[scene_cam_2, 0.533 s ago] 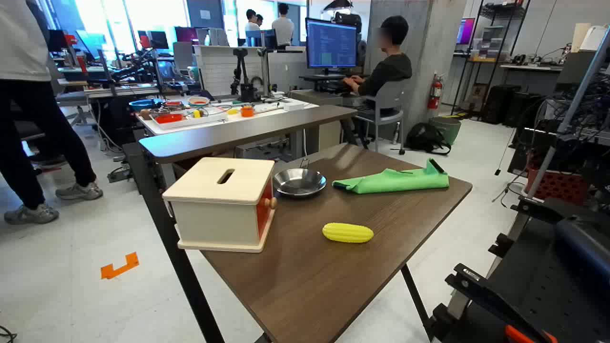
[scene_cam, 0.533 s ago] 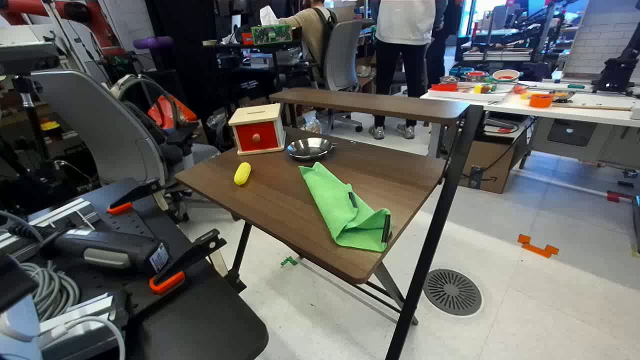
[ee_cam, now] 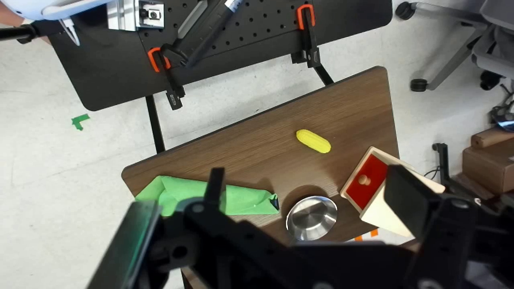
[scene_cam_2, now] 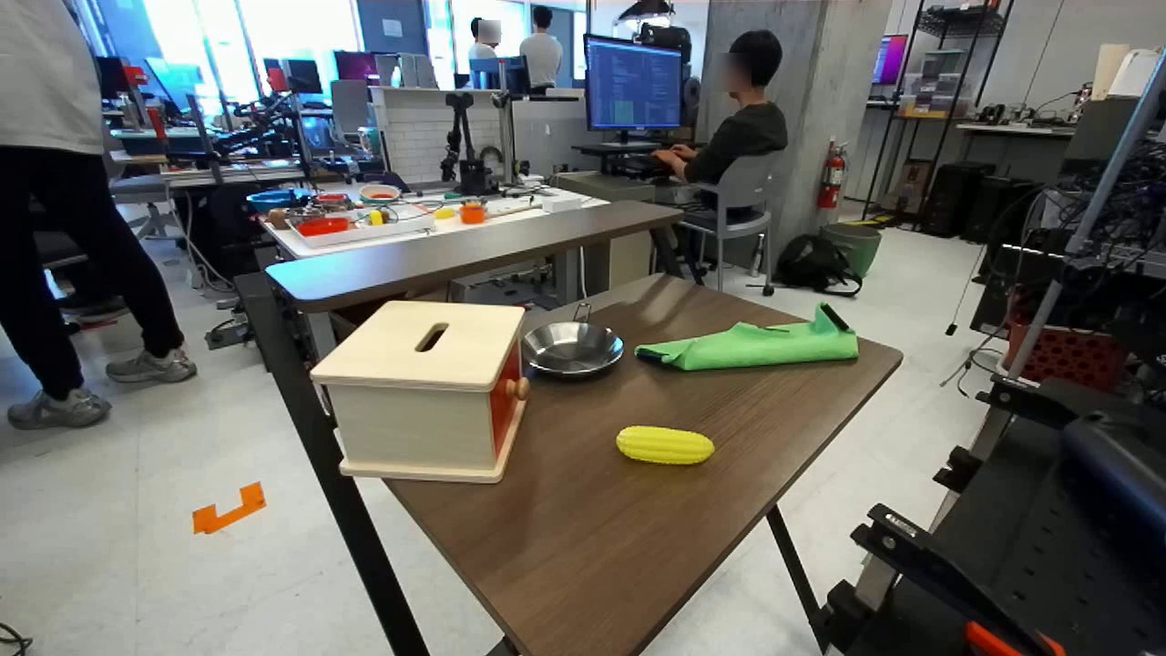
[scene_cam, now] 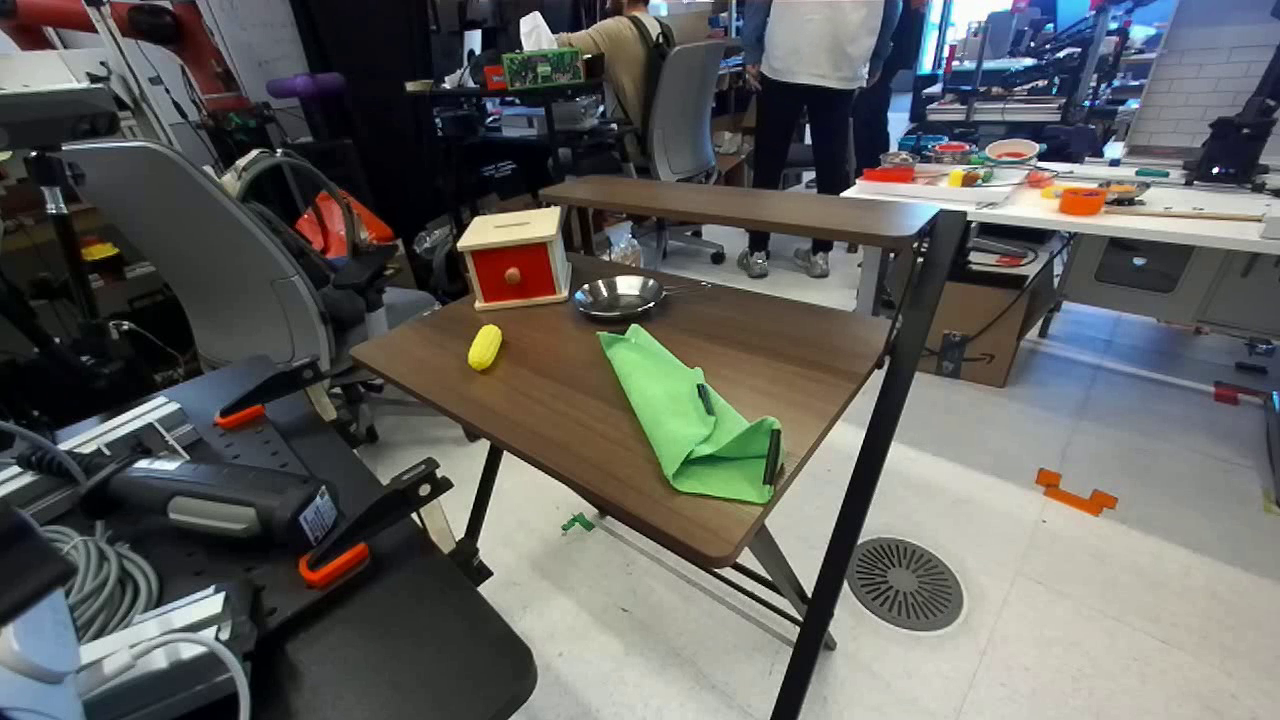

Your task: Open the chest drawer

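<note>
The chest is a pale wooden box with a slotted top [scene_cam_2: 410, 346]. Its drawer front is a red panel [scene_cam: 535, 275] with a round wooden knob [scene_cam_2: 517, 389], set in a pale frame. The drawer appears shut in both exterior views. In the wrist view the red drawer front [ee_cam: 371, 170] and knob [ee_cam: 364, 180] face up and left, and the right finger covers part of the chest behind them. My gripper [ee_cam: 310, 182] is open and empty, seen from above the table, with its fingers wide apart. The gripper is out of view in both exterior views.
A round metal pan [scene_cam_2: 572, 349] sits beside the chest. A yellow corn-like object [scene_cam_2: 665, 445] lies in front of the drawer side. A green cloth [scene_cam: 690, 420] lies across the brown table [scene_cam: 560, 390]. A raised shelf [scene_cam: 740, 212] runs along the table's far side.
The chest, its drawer and the things on the table look the same. A standing person in the background has shifted slightly.
</note>
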Robot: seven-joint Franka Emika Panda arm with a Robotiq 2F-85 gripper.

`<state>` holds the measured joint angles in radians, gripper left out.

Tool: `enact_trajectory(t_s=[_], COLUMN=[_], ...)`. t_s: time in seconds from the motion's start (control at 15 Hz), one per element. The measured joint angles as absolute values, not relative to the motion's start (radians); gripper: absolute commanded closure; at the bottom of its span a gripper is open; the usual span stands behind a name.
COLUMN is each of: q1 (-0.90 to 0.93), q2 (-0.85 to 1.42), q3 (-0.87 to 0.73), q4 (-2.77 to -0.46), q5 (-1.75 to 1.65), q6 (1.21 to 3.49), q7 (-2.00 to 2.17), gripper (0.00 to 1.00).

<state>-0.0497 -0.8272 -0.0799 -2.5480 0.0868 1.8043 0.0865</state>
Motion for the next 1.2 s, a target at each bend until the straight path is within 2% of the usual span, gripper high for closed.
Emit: enact_trajectory(t_s=[0.27,0.53,0.87,1.2], q1=[-0.044,-0.009,0.101,0.216], q2=[-0.795,-0.671,-0.406,-0.082], q3=[-0.061,-0.032,-0.053,-0.077], q4=[-2.568,-2.613,-2.604,-2.434], q5=[0.088,0.088,0.166,0.380], q6=[1.913,2.215,2.536,2.593], q7=[0.085,0.037,-0.116,-0.402], gripper=[0.00,0.00,0.00,0.00])
